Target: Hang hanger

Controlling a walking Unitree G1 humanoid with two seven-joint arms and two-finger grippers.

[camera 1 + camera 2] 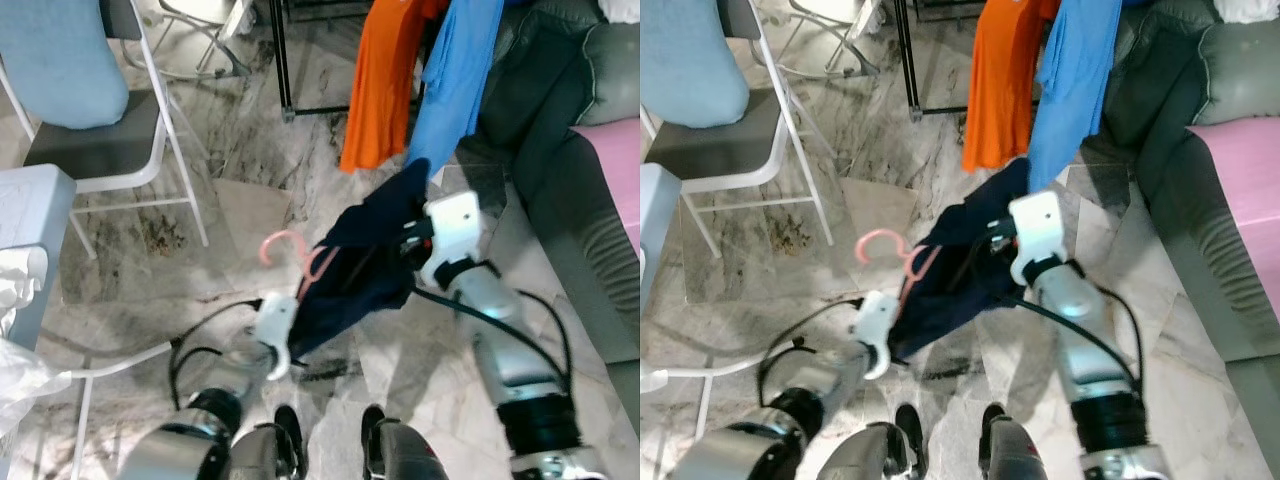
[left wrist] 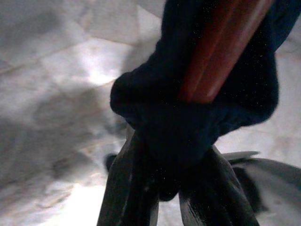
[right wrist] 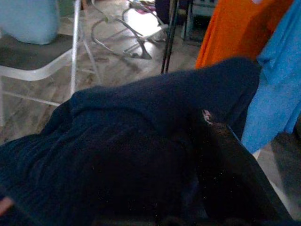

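Navy garment matt knit cloth; hanger smooth pink plastic.

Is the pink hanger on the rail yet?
No. The pink plastic hanger, inside the navy garment, is held low between both grippers above the floor.

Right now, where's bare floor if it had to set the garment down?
Bare marble between the chair and the rack leg, ahead of the pink hanger. Crowded: the orange and blue clothes by the sofa, and cables near the left end effector, which clamps the navy garment.

Orange garment and chair flanking open floor
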